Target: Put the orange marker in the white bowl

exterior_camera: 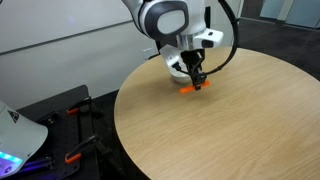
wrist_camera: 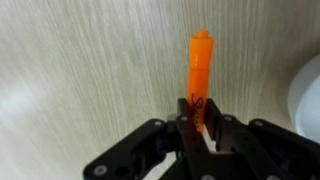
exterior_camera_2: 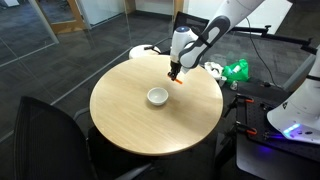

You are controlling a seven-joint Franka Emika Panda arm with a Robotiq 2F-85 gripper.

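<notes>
Pinching orange marker (wrist_camera: pixel 200 70) near tabletop (exterior_camera_2: pixel 130 120) edge

— How much of the white bowl (wrist_camera: pixel 311 92) shows in the wrist view?
— Only a blurred sliver, cut off by the right edge. In an exterior view the white bowl (exterior_camera: pixel 173 68) sits mostly hidden behind the claw (exterior_camera: pixel 197 78).
— And the orange marker (wrist_camera: pixel 201 75)?
— Its near end vanishes between the clamped jaws. In an exterior view the orange marker (exterior_camera_2: pixel 179 81) is plain to see.
— The desk (exterior_camera: pixel 250 130)?
— Cut off at the right and bottom.
</notes>
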